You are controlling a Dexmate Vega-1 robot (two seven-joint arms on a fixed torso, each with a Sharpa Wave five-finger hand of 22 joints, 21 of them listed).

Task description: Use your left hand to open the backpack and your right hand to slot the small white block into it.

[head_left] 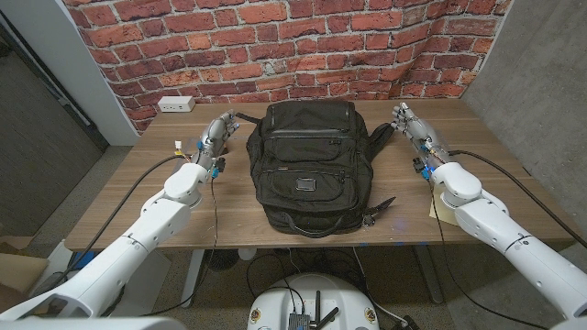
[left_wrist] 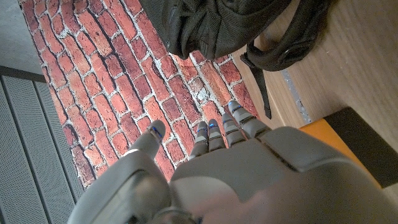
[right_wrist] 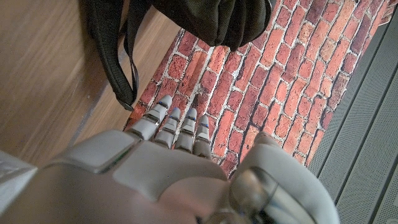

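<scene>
The black backpack (head_left: 307, 158) lies flat and zipped in the middle of the wooden table (head_left: 119, 206), its carry handle toward me. My left hand (head_left: 218, 133) stands beside its far left corner, fingers extended, holding nothing. My right hand (head_left: 410, 124) stands by the far right corner near a shoulder strap (head_left: 381, 137), also with nothing in it. A small pale block-like piece (head_left: 438, 210) peeks out beside my right forearm, mostly hidden. The left wrist view shows my left hand (left_wrist: 249, 162) pointing past the backpack (left_wrist: 217, 25). The right wrist view shows my right hand (right_wrist: 155, 162) below the backpack (right_wrist: 211, 18).
A white power socket box (head_left: 174, 104) sits at the table's back left corner. A brick wall (head_left: 275, 46) rises right behind the table. Cables run along both arms. A loose strap end (head_left: 381, 207) lies at the backpack's near right.
</scene>
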